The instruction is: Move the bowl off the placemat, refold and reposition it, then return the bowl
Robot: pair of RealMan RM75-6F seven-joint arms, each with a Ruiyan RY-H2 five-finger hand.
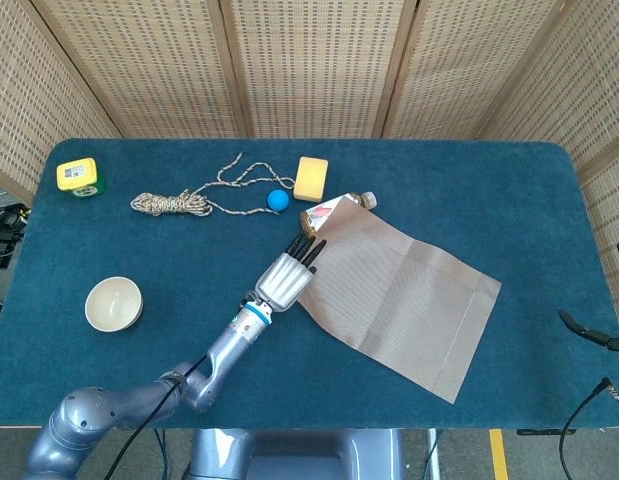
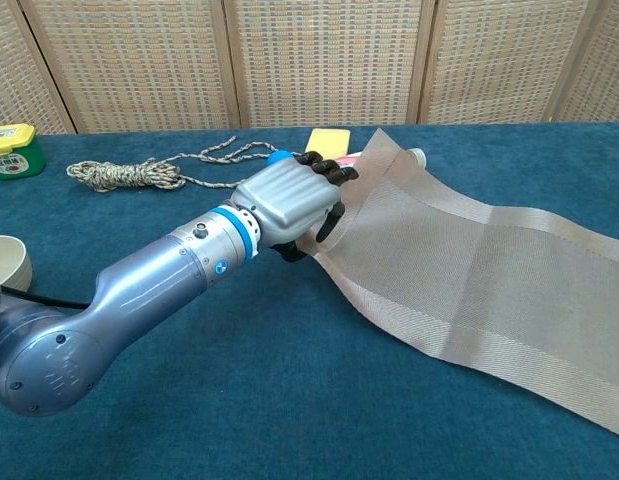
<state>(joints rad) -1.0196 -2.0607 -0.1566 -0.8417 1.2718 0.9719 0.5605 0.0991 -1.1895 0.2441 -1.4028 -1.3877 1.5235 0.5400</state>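
The fingers [image 2: 329, 175] of the left hand [image 2: 289, 205] are curled over the near-left edge of the placemat [image 1: 399, 295], with the thumb hooked under it in the chest view, so the hand grips the mat's edge; the head view shows the same hand [image 1: 287, 280] at the mat's left corner. The right hand shows at the right edge of the head view.

Nearest the robot, on the left of the blue table [image 1: 509, 180], the bowl [image 1: 114, 303] stands upright, well apart from the placemat, and its rim shows at the left edge of the chest view [image 2: 9, 258]. The placemat lies unfolded and askew across the table's middle, its far corner resting on a small bottle [image 1: 334, 208].

Beyond the hand lie a blue ball [image 1: 278, 200] and a yellow sponge [image 1: 311, 178], close together. To their left is a coiled rope [image 1: 174, 203], its loose end running toward the ball. At the far-left corner stands a green tub with a yellow lid.
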